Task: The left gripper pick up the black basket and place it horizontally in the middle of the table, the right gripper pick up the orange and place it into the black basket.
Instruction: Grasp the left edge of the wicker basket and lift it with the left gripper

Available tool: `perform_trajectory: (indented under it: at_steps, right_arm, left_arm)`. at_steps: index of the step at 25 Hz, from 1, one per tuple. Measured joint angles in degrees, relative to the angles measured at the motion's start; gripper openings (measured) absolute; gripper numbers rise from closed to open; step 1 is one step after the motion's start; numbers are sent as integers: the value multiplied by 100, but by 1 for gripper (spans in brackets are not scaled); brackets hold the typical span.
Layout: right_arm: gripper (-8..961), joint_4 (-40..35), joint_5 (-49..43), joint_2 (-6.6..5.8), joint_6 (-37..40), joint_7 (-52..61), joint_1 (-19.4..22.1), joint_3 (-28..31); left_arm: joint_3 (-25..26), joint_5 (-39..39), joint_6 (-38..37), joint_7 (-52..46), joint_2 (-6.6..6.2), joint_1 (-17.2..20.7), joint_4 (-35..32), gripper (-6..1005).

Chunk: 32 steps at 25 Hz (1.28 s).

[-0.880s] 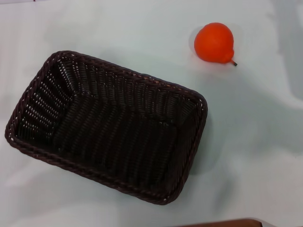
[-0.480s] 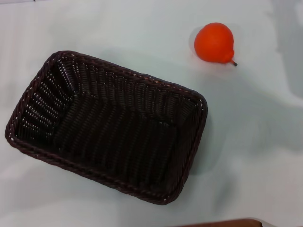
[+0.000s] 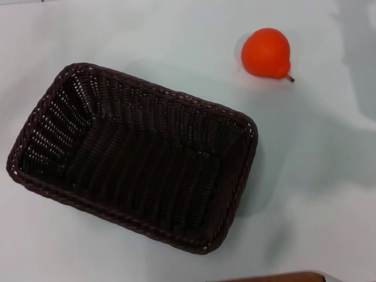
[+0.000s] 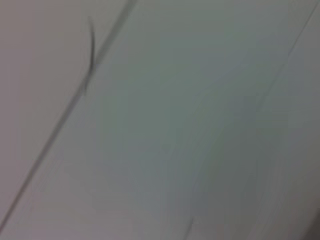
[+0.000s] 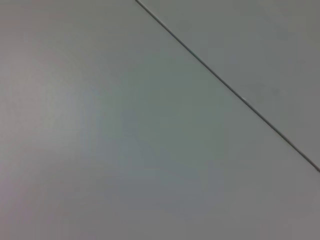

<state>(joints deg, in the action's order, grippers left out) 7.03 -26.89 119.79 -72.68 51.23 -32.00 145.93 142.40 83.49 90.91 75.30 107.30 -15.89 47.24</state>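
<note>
In the head view the black basket (image 3: 132,155) lies on the white table (image 3: 317,176), left of the middle, turned at a slant, open side up and empty. The orange (image 3: 266,52) rests on the table at the far right, apart from the basket, its dark stem pointing toward the right. Neither gripper shows in the head view. Both wrist views show only a plain grey-white surface with thin dark lines; no fingers, basket or orange appear in them.
A brown object, partly cut off, shows at the near side. Soft shadows fall on the table at the far right corner (image 3: 358,64).
</note>
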Motion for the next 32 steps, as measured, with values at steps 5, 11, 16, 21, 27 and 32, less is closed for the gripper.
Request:
perform_trajectory:
  at_steps: [5,11,16,21,27,32]
  right_arm:
    - [955,1,1,0,19,1,-8,9]
    - [954,1,0,1,37,2,-15,14]
    - [955,1,0,1,133,1,-25,15]
    - [955,1,0,1,133,1,-26,15]
    - [955,-6,0,1,140,1,-2,15]
    - [955,-8,0,1,189,1,9,15]
  left_arm:
    - [-47,1947,257,-1787,-42,-168,1746,704]
    - [-104,3480,889,-2900,217,-546,2986,704]
    - [-356,4427,1300,-3419,380,-1022,3128,703]
    - [-779,5161,1315,-3741,536,-1298,3108,703]
    - [-788,5584,1276,-3785,738,-1458,2982,703]
    - [-803,5845,1192,-3871,859,-1545,2835,704]
